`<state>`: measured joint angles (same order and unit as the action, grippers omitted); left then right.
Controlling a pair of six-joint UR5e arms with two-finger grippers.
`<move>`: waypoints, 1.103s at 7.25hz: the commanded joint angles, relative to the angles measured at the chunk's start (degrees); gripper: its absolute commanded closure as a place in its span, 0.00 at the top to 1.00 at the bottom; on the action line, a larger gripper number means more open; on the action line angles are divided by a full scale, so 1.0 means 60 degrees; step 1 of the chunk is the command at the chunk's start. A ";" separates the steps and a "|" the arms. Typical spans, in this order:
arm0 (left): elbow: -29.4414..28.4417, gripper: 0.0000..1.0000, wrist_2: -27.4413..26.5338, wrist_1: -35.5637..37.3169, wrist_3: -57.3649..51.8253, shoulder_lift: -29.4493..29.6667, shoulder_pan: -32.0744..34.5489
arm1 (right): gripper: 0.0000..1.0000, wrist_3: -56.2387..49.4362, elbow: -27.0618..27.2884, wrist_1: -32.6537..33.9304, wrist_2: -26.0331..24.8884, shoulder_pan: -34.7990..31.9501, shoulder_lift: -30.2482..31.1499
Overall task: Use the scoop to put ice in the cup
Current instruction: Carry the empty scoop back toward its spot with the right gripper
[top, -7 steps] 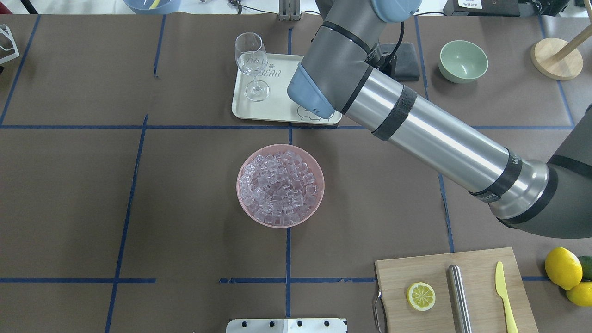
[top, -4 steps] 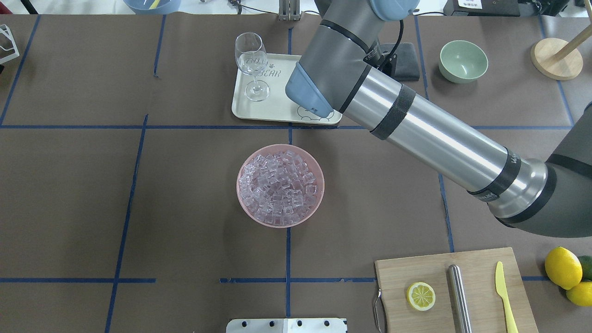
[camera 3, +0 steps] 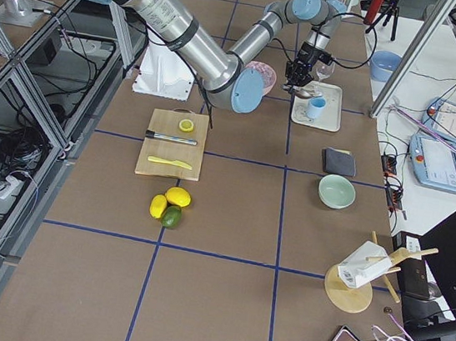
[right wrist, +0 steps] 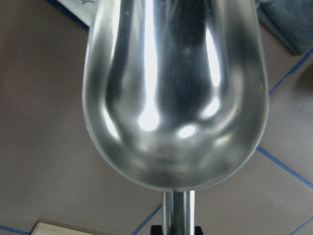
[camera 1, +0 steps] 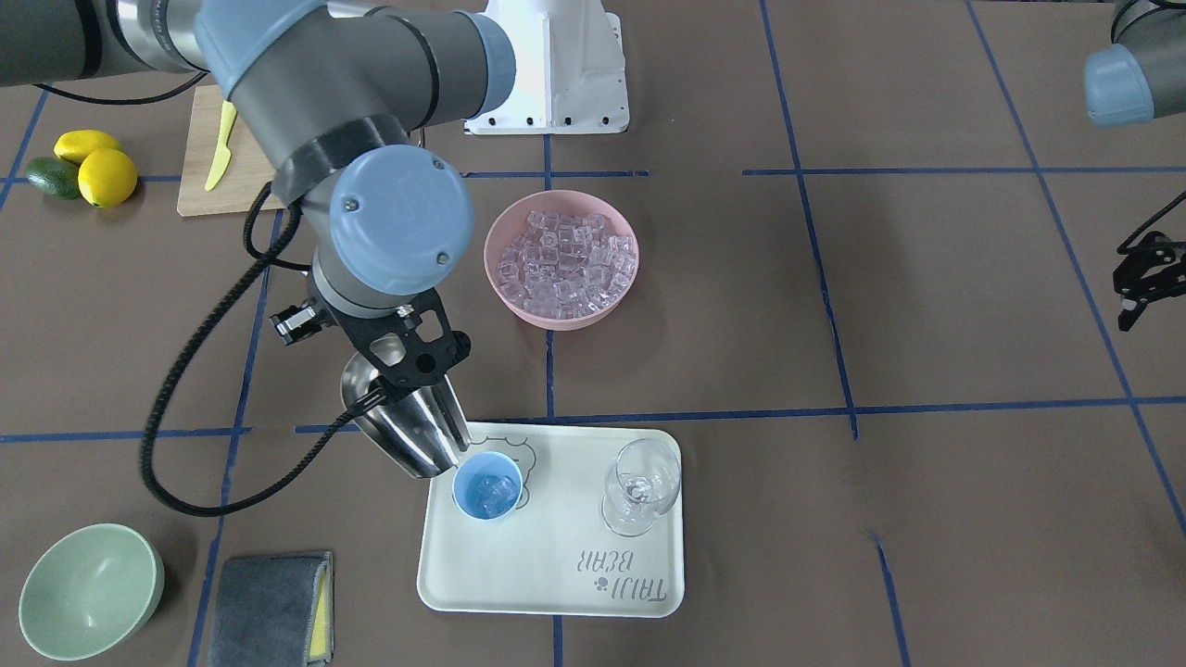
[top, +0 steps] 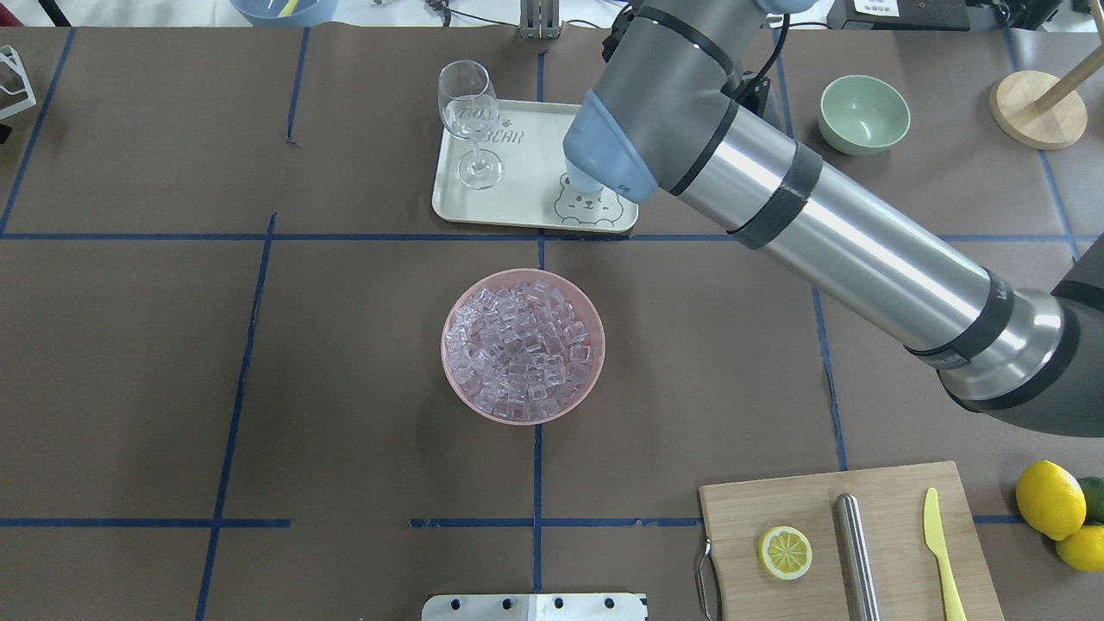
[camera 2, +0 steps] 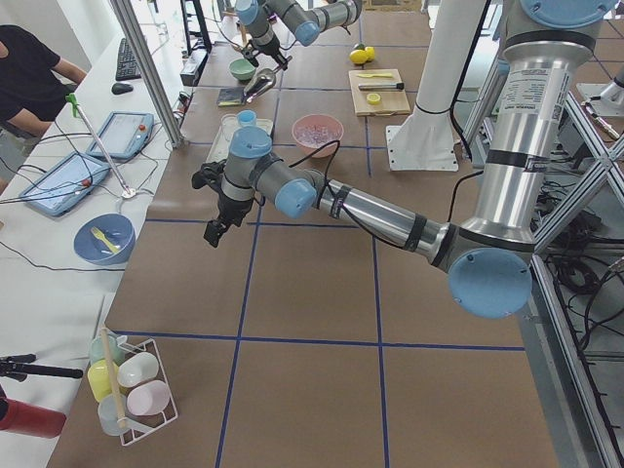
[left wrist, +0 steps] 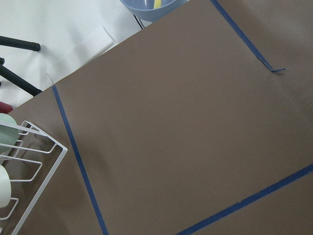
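Note:
The light-blue cup (camera 1: 486, 488) stands on the cream tray (camera 1: 556, 565) with a few cubes of ice inside. My right gripper (camera 1: 422, 375) is shut on the handle of the steel scoop (camera 1: 408, 431), which tilts down with its lip at the cup's left rim. The scoop's trough (right wrist: 176, 98) is empty in the right wrist view. More ice (camera 1: 565, 257) fills the pink bowl (top: 523, 347). In the overhead view the right arm hides most of the cup. My left gripper (camera 1: 1141, 280) hangs open over bare table, far from all this.
A wine glass (camera 1: 639, 486) stands on the tray beside the cup. A pale green bowl (camera 1: 88, 588) and a grey cloth (camera 1: 269, 607) lie near the tray. The cutting board (top: 849, 539) holds a lemon slice, a steel tube and a yellow knife; lemons (top: 1048, 498) lie beside it.
My right arm has swung to the right and back in the overhead view, uncovering the bear drawing on the tray. The ice bowl and wine glass have not moved.

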<state>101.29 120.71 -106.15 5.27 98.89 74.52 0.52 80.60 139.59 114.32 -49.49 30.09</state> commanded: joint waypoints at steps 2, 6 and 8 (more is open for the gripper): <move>-0.0022 1.00 0.0228 0.0054 0.0000 0.0041 0.0016 | 0.00 0.0396 0.1528 0.0100 0.0456 -0.0978 0.1364; -0.0255 1.00 0.0242 0.0986 0.0000 -0.0119 0.0075 | 0.00 0.1812 0.5384 -0.0148 0.1469 -0.1918 0.5349; -0.0271 1.00 0.0622 0.0992 0.0000 -0.0821 0.0089 | 0.00 0.2994 0.6193 -0.2798 0.2051 -0.1918 0.7818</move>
<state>99.76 123.48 -100.57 5.28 96.05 74.97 13.16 114.60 132.75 124.35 -60.94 67.60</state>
